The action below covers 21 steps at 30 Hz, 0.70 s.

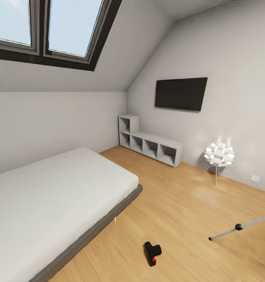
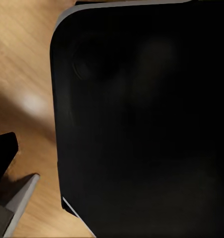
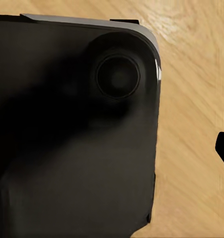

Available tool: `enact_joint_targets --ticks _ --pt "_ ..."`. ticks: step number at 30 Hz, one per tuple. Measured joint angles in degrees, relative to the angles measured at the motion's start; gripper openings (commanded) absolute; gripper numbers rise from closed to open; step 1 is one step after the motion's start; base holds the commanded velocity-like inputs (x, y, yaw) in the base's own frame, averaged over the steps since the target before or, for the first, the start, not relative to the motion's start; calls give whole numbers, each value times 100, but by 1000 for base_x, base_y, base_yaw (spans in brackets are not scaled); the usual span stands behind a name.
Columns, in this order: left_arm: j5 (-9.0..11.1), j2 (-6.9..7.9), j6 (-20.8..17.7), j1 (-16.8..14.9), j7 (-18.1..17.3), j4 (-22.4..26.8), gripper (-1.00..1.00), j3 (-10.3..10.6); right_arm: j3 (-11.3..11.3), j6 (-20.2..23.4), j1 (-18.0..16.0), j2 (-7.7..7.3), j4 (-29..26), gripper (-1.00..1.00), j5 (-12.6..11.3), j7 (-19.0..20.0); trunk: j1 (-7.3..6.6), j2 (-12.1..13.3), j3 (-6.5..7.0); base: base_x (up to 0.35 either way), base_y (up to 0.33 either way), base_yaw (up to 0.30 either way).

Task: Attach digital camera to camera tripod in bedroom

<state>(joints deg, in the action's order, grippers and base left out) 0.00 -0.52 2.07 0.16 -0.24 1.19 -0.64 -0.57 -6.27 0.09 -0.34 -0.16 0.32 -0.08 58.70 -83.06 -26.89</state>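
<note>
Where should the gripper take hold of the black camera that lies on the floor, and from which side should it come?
Probably from above: the digital camera lies flat on the wooden floor, apart from the bed and the tripod leg. Close the fingers across the narrower arm of its L-shaped body, near the red dot, where the sides look parallel.

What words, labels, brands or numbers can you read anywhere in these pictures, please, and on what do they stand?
None can be read.
The digital camera shows a red dot, no lettering.
The wall screen is blank and dark.
The wall socket is too small to tell any marking.
</note>
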Motion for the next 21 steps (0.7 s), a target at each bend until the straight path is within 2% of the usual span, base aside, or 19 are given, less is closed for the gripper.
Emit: enact_joint_targets --ticks 21 --pt "0 0 3 0 0 0 100 0 -4 2 0 0 0 100 0 0 0 0 0 229 288 -283"
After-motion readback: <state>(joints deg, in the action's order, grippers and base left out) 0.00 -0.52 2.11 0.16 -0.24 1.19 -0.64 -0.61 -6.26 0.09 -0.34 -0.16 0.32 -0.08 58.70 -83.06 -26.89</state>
